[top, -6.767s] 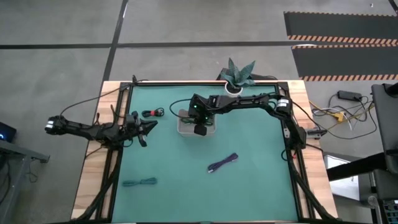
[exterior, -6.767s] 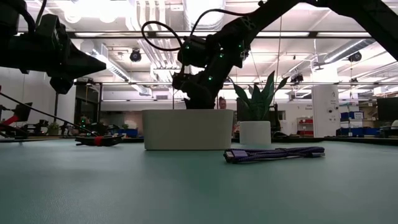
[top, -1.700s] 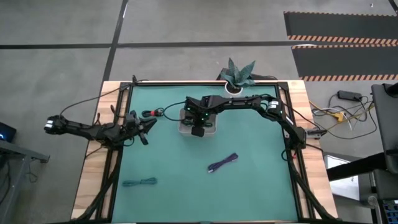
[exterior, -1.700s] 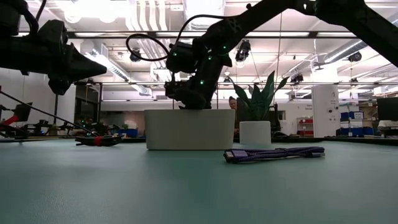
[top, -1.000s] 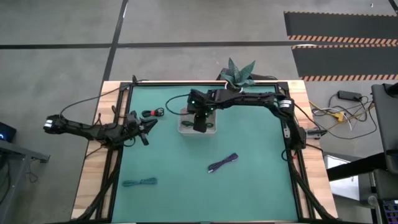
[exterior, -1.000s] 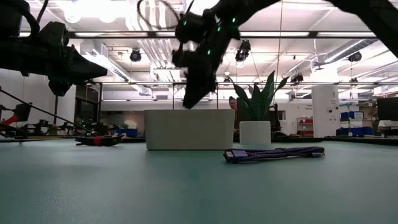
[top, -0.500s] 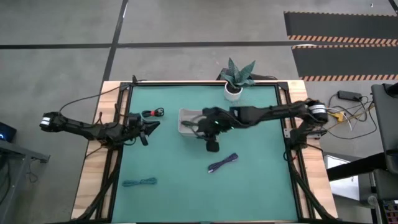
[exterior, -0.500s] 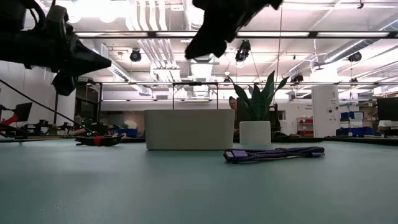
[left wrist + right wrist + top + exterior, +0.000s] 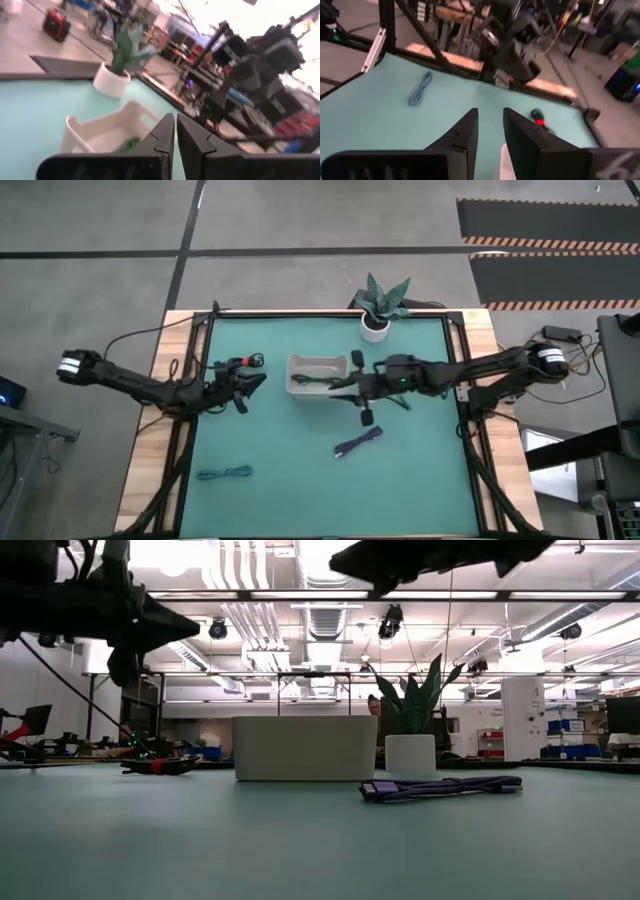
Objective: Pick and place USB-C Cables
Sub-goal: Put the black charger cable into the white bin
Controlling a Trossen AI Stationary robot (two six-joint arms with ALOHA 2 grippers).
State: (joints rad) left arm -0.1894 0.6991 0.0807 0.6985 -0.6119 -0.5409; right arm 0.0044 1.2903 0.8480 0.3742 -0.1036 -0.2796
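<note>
right arm clear of the tray, red-and-black cable next in line

the right gripper [image 9: 366, 418] hung above the mat between the white tray [image 9: 296, 363] and the purple cable [image 9: 359, 441], its fingers parted with nothing between them, as the right wrist view showed. the dark green cable [image 9: 318, 381] lay inside the tray. the likely step was a descent on the red-and-black cable, which lay just beyond the left gripper on open mat. to do it well, the jaws should probably straddle the bundle across its narrow width near the middle, so neither end droops far when lifted.

the left gripper [image 9: 243, 387] hovered just beside the red-and-black cable [image 9: 241, 362], near the mat's left side, fingers nearly together and empty. the teal cable [image 9: 224, 473] lay well apart from everything, toward the near left corner.

room was generous: the mat around the red-and-black cable was bare, and the tray wall was the only near obstacle on the way back. the potted plant [image 9: 381, 305] stood at the far edge, beyond the tray, worth avoiding with the elbow.
</note>
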